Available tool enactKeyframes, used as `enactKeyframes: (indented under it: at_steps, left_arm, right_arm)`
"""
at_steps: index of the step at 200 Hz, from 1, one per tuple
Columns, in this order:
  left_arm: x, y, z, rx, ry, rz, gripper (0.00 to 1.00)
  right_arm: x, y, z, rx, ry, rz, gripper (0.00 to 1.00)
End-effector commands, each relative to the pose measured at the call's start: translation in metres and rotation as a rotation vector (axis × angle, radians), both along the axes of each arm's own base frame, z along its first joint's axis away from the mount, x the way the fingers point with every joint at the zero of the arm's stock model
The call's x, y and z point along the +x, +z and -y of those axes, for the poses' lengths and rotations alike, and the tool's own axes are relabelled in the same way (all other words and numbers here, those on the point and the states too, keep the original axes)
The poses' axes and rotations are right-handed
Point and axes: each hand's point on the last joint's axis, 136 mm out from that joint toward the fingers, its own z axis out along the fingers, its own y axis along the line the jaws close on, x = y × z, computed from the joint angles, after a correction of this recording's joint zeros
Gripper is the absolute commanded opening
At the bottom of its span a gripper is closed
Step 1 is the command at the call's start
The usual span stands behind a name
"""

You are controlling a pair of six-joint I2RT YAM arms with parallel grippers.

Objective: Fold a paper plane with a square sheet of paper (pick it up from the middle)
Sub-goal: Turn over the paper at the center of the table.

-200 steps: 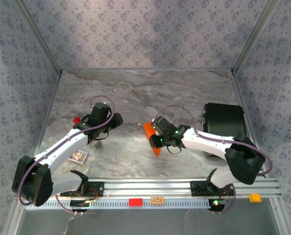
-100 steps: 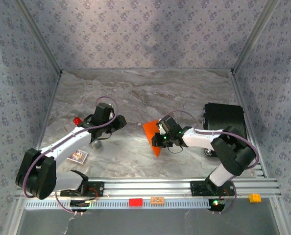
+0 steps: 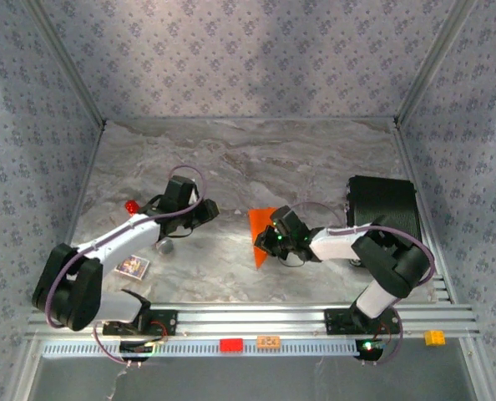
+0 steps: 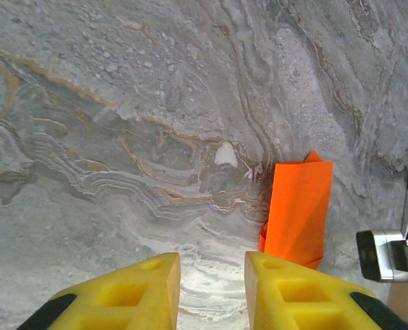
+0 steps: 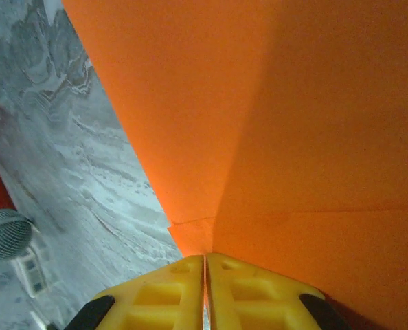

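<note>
Paper [image 3: 260, 236] now sits pinched in the right pincer [image 5: 205, 260], jaws pressed flat on its folded edge. Left pincer [image 4: 212, 269] has narrowed, empty, paper ahead to its right on the surface [image 4: 121, 137]. Another crease looks near.

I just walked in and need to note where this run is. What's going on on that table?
The two arms are working on a paper plane. The right end effector is shut on an edge of the partly folded orange paper, which lies mid-table. The left end effector hovers open a little way off, holding nothing, facing the paper.
</note>
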Motion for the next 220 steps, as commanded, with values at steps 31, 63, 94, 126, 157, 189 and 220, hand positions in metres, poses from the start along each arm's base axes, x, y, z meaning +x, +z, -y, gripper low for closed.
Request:
enactKeyframes:
  at_steps: [31,63,94,126,157,189,220]
  left_arm:
    - [0.001,0.011,0.035,-0.094,-0.121,0.003,0.22]
    - [-0.002,0.012,0.065,-0.130,-0.222,-0.003,0.18]
    - [-0.006,0.006,0.096,-0.146,-0.316,-0.031,0.15]
    - [-0.007,-0.009,0.124,-0.180,-0.376,-0.087,0.13]
    - [-0.008,-0.023,0.141,-0.194,-0.407,-0.135,0.11]
    - [-0.003,-0.041,0.141,-0.162,-0.385,-0.166,0.11]
    - [-0.003,-0.056,0.141,-0.146,-0.383,-0.195,0.10]
  right_arm:
    - [0.009,0.022,-0.009,0.127,-0.133,0.044,0.17]
    - [0.011,0.032,0.020,-0.006,-0.098,0.100,0.18]
    - [0.008,0.024,0.051,-0.094,-0.086,0.077,0.18]
    - [0.006,0.013,0.067,-0.096,-0.090,0.043,0.18]
    - [0.005,0.011,0.070,-0.090,-0.085,0.041,0.18]
    - [0.004,0.010,0.071,-0.087,-0.070,0.041,0.20]
    - [0.005,0.011,0.073,-0.082,-0.057,0.043,0.22]
